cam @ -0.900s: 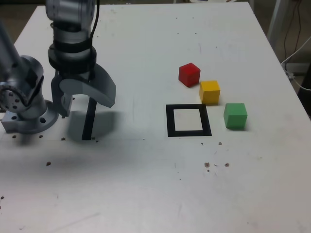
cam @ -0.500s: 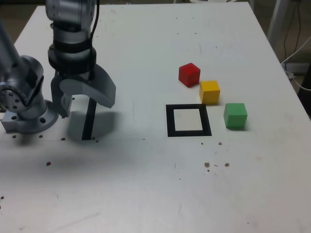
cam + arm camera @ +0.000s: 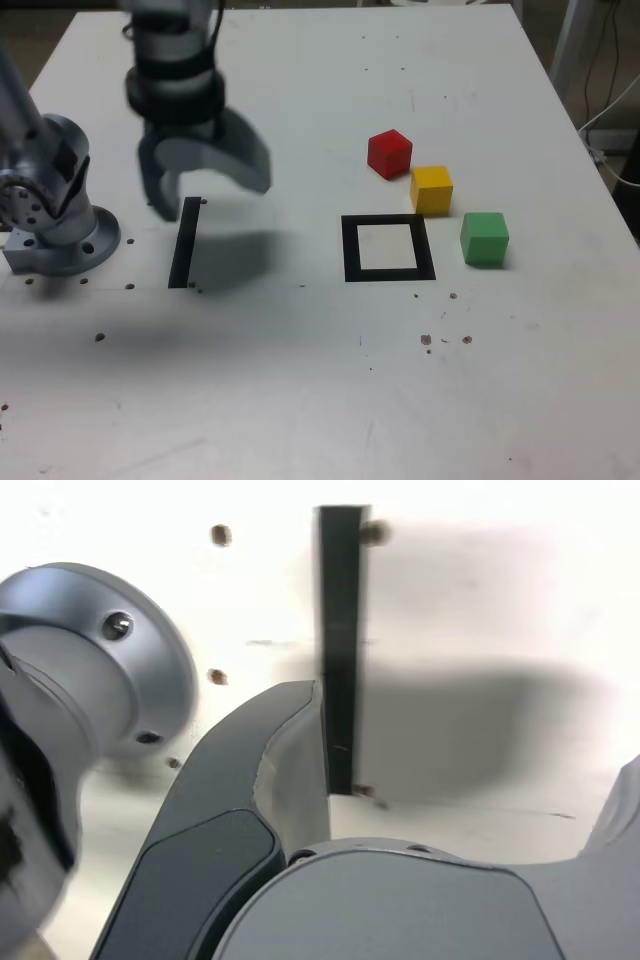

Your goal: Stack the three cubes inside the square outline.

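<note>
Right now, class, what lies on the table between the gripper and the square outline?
In the exterior view, only bare white table lies between the open gripper and the square outline. The black strip sits under the gripper, not in that stretch.

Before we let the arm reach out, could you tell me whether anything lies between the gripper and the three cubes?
Nothing visible does. The open gripper hangs above the black strip, and bare table runs from there to the red cube, yellow cube and green cube. The square outline is flat and empty.
</note>
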Controlling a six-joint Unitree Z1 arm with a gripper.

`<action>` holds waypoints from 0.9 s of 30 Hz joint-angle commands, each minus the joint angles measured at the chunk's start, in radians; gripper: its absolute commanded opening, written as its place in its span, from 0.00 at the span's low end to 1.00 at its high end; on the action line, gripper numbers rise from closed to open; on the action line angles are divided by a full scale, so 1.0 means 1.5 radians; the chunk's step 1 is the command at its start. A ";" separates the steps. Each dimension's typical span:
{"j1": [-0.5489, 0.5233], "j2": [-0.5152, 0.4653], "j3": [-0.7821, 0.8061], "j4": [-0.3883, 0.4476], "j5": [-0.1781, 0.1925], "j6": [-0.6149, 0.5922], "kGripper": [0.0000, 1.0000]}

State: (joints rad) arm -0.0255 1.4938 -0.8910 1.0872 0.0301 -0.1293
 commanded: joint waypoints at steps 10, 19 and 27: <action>0.104 0.115 -0.209 0.086 -0.021 -0.010 1.00; 0.161 0.224 -0.341 0.133 -0.014 -0.012 0.99; 0.201 0.312 -0.438 0.170 -0.013 0.001 0.99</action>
State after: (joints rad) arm 0.2631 1.9337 -1.5264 1.3310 0.0122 -0.1336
